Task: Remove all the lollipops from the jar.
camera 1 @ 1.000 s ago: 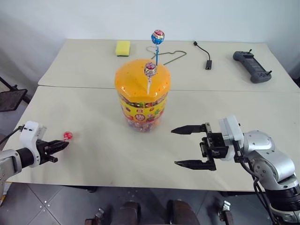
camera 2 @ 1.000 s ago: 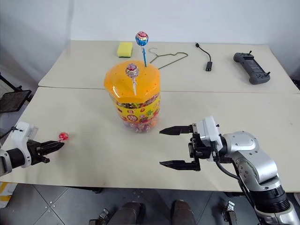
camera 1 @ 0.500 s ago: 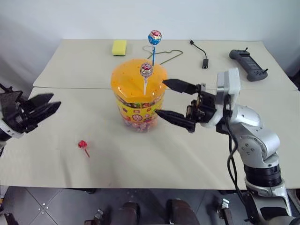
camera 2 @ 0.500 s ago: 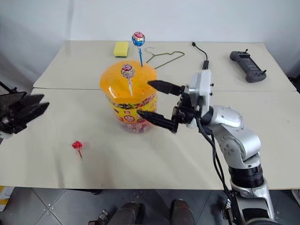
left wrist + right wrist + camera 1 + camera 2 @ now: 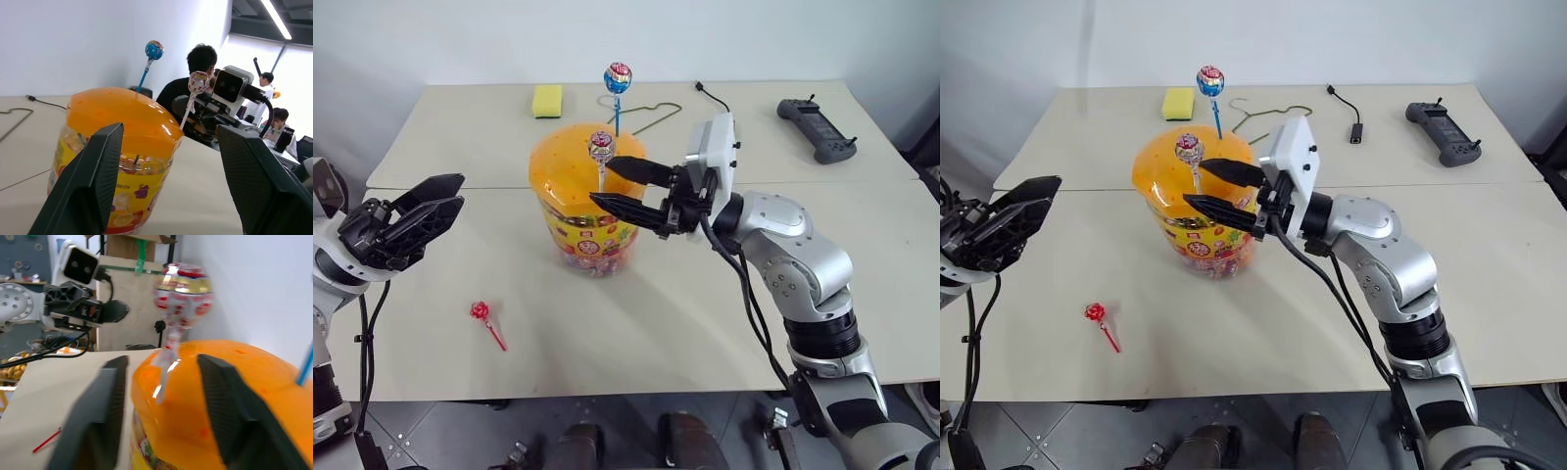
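Pinkish wrapped lollipop [image 5: 601,147], its white stick upright in the orange domed lid [image 5: 563,162], stands between the nearer right gripper's [image 5: 613,184] parted fingers, untouched.

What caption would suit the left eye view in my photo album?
Right pincer straddles the white-stick lollipop on the orange-lidded jar; a red lollipop lies on the table.

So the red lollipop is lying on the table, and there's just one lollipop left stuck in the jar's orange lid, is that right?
Not quite. The red lollipop does lie on the table, but two lollipops stand in the jar's orange lid, not one: the blue lollipop and the pinkish lollipop. The left eye view shows both upright, with the right gripper astride the pinkish one's stick.
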Controlling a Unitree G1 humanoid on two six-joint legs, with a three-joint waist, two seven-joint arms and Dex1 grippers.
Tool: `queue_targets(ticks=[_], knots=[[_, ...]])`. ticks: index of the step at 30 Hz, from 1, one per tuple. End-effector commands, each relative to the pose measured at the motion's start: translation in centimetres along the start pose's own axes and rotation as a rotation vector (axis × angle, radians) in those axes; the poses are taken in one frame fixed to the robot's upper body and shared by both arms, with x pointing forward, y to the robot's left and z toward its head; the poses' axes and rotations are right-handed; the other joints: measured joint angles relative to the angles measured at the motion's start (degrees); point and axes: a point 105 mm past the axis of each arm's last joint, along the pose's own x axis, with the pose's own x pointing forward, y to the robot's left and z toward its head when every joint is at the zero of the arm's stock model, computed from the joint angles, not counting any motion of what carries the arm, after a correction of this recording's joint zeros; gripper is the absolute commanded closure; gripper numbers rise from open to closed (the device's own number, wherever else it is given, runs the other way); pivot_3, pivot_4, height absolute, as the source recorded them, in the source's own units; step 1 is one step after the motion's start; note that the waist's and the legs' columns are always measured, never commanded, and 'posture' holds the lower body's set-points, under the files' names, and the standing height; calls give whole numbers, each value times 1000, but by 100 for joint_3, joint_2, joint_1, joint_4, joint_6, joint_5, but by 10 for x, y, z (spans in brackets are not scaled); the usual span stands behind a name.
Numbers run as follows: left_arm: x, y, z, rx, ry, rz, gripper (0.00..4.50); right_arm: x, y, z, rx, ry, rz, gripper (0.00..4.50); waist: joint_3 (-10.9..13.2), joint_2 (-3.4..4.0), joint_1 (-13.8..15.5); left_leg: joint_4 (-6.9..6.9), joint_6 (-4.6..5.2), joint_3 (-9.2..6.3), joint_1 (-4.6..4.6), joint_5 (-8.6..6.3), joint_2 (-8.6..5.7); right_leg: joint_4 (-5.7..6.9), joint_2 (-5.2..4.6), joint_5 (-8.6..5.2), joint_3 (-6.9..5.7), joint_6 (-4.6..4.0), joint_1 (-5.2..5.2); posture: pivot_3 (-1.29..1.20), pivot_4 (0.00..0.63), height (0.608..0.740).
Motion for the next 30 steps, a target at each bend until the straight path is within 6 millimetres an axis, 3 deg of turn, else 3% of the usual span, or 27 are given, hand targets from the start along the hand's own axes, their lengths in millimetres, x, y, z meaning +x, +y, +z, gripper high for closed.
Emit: queue_targets(ticks=[1,3,4,10,13,15,19,23,26,29,30], knots=[[0,-3,6,35,-18,-21,1312,6,7,13,-22,-45,42,3655,0,0,0,0,0,0,0,0,0,0,0,0,0,0,0,0,150,740],[1,-4,6,34,-25,-26,1312,5,3,15,-7,-64,29,4353,0,0,3,0,0,0,0,0,-1,0,0,0,0,0,0,0,150,740],[2,-5,7,33,-32,-32,1312,3,1,21,14,-107,29,4460,0,0,2,0,0,0,0,0,-1,0,0,0,0,0,0,0,150,740],[8,-11,5,22,-58,-86,1312,-32,-36,59,63,-338,-98,4460,0,0,16,3,0,0,0,0,-2,-1,-1,0,-1,0,3,0,150,740],[14,-17,-3,32,21,-140,1312,-70,-45,71,89,-295,-116,4460,0,0,64,2,0,-4,0,0,-2,-2,-2,0,-2,0,5,0,150,740],[16,-22,-13,49,103,-173,1312,-95,-47,48,97,-57,-134,4460,0,0,95,2,2,-17,0,-1,-8,-10,-4,0,-2,-1,15,0,150,740],[13,-35,-44,73,305,-264,1312,-184,-46,-21,162,547,-269,4460,0,6,153,-13,25,-2,-4,-14,-17,-58,-8,0,8,-1,25,0,150,740],[9,-36,-69,120,410,-290,1312,-257,-31,-73,192,931,-344,4460,2,9,110,-17,28,38,-7,-16,-9,-68,-7,0,20,0,15,0,150,740],[11,-29,-74,198,412,-277,1312,-291,-24,-97,177,1039,-372,4460,2,9,96,1,22,56,-5,-12,6,-76,1,0,13,0,15,0,150,740],[12,-26,-72,225,384,-249,1312,-304,-26,-106,186,1046,-430,4460,4,14,78,3,24,98,10,-1,9,-81,2,0,3,0,18,0,150,740],[12,-25,-72,228,379,-243,1312,-307,-24,-107,211,1047,-434,4255,4,13,71,3,24,105,18,-1,11,-78,2,0,6,0,22,0,150,740]])
